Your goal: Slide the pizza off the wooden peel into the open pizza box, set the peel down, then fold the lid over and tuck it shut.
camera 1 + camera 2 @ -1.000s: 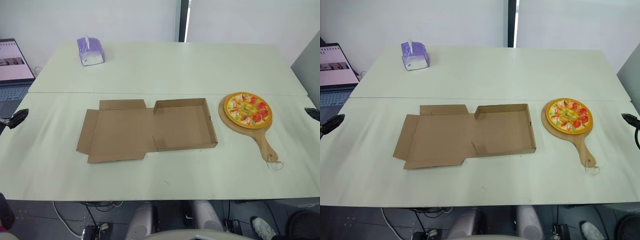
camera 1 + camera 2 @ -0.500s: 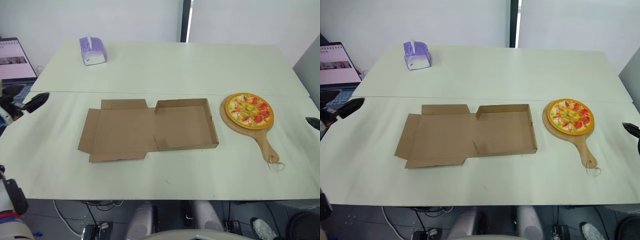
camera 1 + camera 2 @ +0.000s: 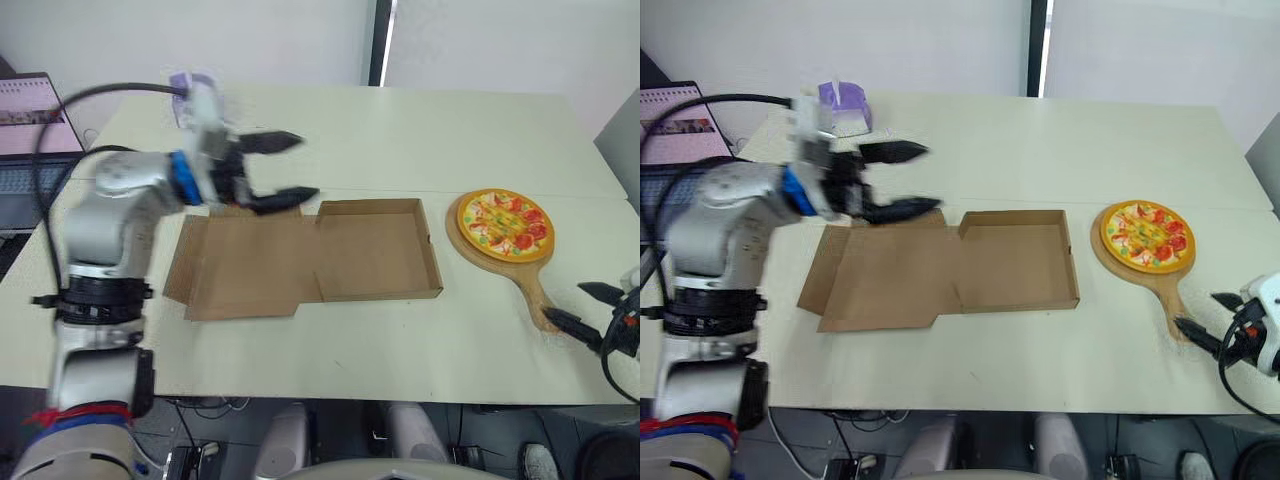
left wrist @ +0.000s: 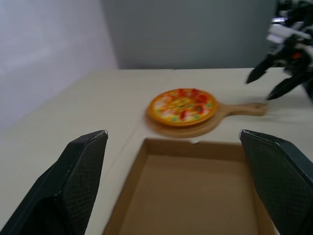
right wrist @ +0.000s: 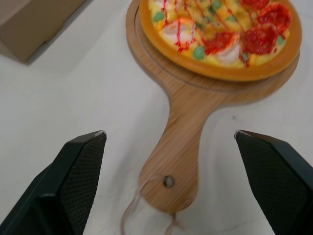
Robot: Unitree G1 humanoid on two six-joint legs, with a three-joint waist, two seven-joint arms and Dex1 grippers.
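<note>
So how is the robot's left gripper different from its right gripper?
The left gripper is raised over the open pizza box; the right gripper sits low near the handle of the wooden peel. The left gripper faces across the box toward the pizza; the right gripper faces the handle. Both have jaws open, holding nothing.
</note>
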